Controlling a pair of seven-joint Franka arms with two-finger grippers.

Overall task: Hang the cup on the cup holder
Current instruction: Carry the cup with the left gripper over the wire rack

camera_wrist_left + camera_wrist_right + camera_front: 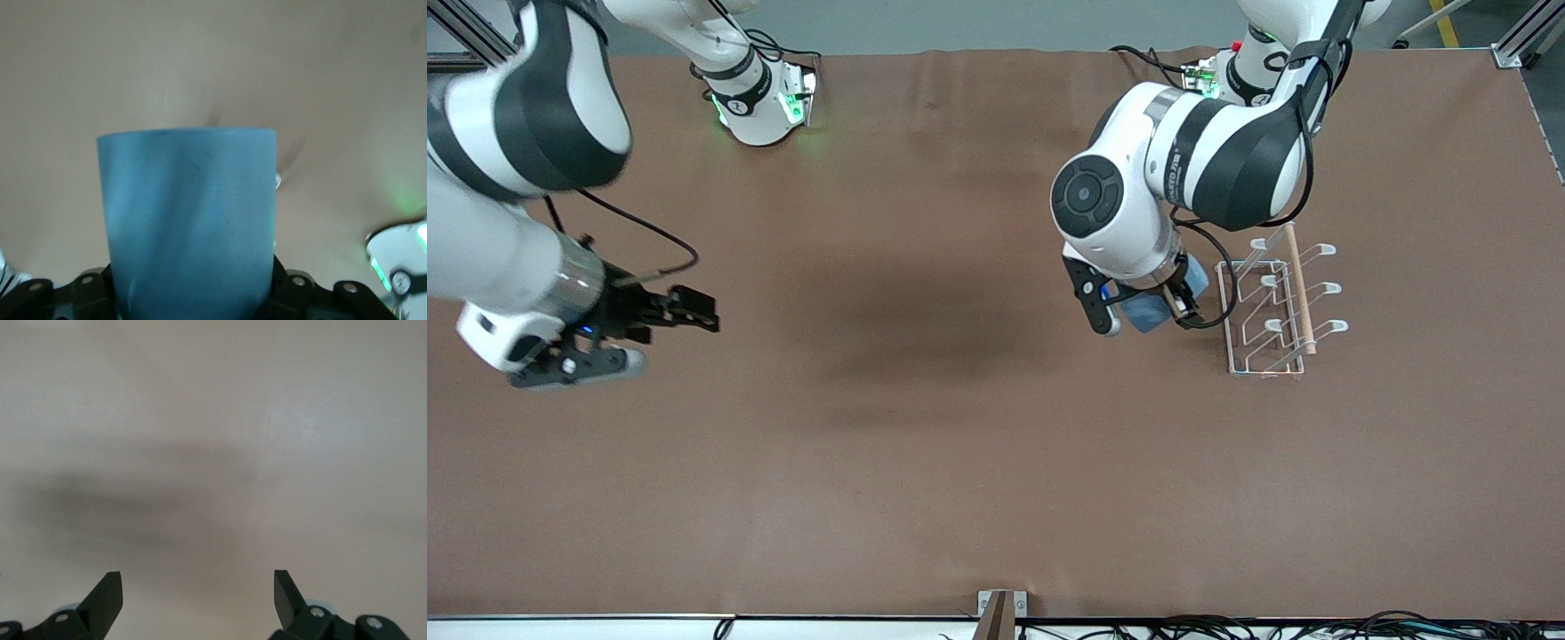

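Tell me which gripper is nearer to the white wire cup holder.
Left. The left gripper, shut on the light-blue plastic cup, is right beside the white wire cup holder. The right gripper is moving, open, at the right arm's end of the table.

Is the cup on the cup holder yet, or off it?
Off. The left claw is shut on the cup, held in the air beside the cup holder, whose prongs carry nothing.

Robotics lab. Two white-and-black arms [1183, 169] bolted along one edge of a brown-covered bench [960, 462], aluminium framing [1525, 36] at the corners, loose black cables [1316, 627] bundled along the camera-side edge, grey floor with a yellow line [1445, 22].
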